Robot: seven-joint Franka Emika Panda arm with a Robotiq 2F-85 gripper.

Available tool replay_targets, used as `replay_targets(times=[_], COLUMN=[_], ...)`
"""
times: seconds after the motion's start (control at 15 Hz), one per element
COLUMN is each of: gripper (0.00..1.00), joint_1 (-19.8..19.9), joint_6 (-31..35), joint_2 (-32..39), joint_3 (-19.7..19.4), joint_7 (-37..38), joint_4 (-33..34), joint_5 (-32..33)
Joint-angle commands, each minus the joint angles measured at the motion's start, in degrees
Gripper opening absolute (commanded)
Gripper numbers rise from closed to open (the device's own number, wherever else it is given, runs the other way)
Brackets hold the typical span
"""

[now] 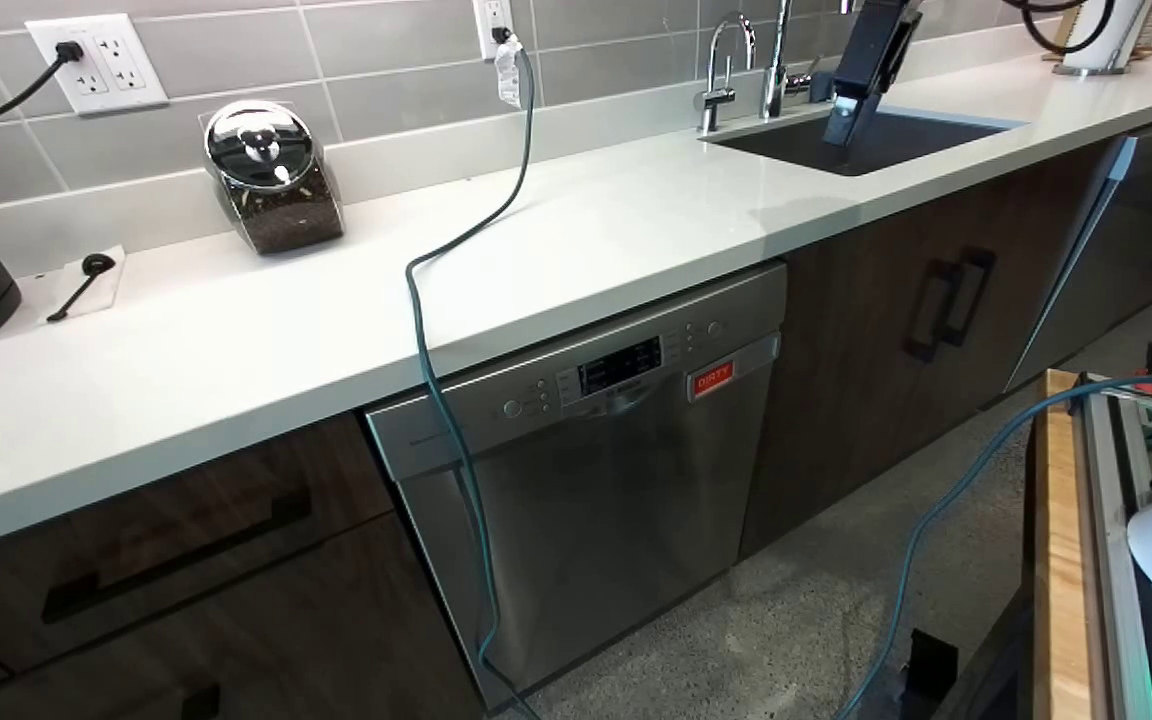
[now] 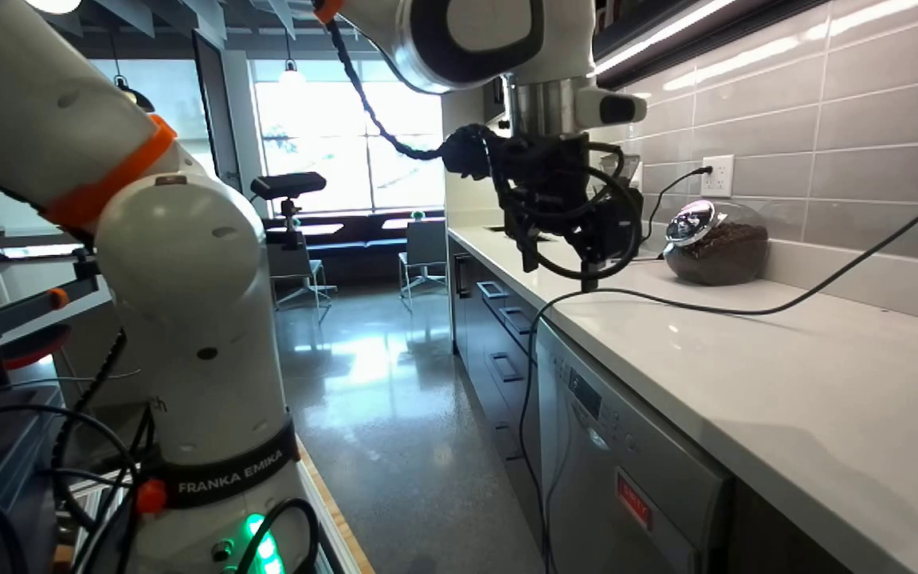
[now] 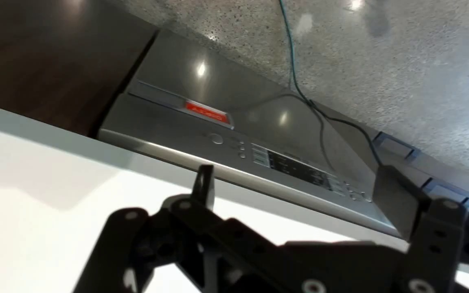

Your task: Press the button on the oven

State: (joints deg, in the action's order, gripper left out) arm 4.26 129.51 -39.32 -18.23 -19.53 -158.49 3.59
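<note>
No oven as such shows; a stainless steel appliance with a red DIRTY label (image 1: pixel 712 379) is set under the counter. The appliance (image 1: pixel 596 530) has a dark display (image 1: pixel 620 366) between buttons. A round button (image 1: pixel 714 328) sits on the panel near the label; it also shows in the wrist view (image 3: pixel 216 138). Another round button (image 1: pixel 512 408) is at the far end. My gripper (image 2: pixel 559 269) is over the counter edge, above the appliance, pointing down. In the wrist view my gripper (image 3: pixel 295 169) has its fingers wide apart with nothing between them, apart from the panel.
The white counter (image 2: pixel 746 383) overhangs the appliance. A cable (image 2: pixel 666 304) runs from a wall outlet across the counter, well away from my fingertips, then down the appliance front to the floor. A glass jar (image 2: pixel 718 243) stands by the wall. A sink (image 1: pixel 876 145) and drawers (image 1: pixel 236 540) flank the appliance.
</note>
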Motion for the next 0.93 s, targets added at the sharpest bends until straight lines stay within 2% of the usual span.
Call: replay_targets(times=[0.0,0.13,0.33,0.4,0.47,0.87], gripper=[1.00,1.00,1.00,1.00,1.00,1.00], joint_1=[-7.42,-11.04,-13.76,-13.96,-11.35,-11.69], joint_6=[2.86,3.29,2.38,1.63,1.66,1.64], joint_2=[4.78,7.19,10.21,11.00,8.30,10.30], joint_3=[-0.75,-1.05,-1.12,-0.86,1.32,1.45], joint_7=[-6.13,-9.58,-14.15,-15.35,-12.36,-14.42], joint_4=[0.54,1.14,2.49,3.15,1.50,2.63], joint_5=[-7.68,-11.47,-15.46,-16.04,-14.55,-15.52])
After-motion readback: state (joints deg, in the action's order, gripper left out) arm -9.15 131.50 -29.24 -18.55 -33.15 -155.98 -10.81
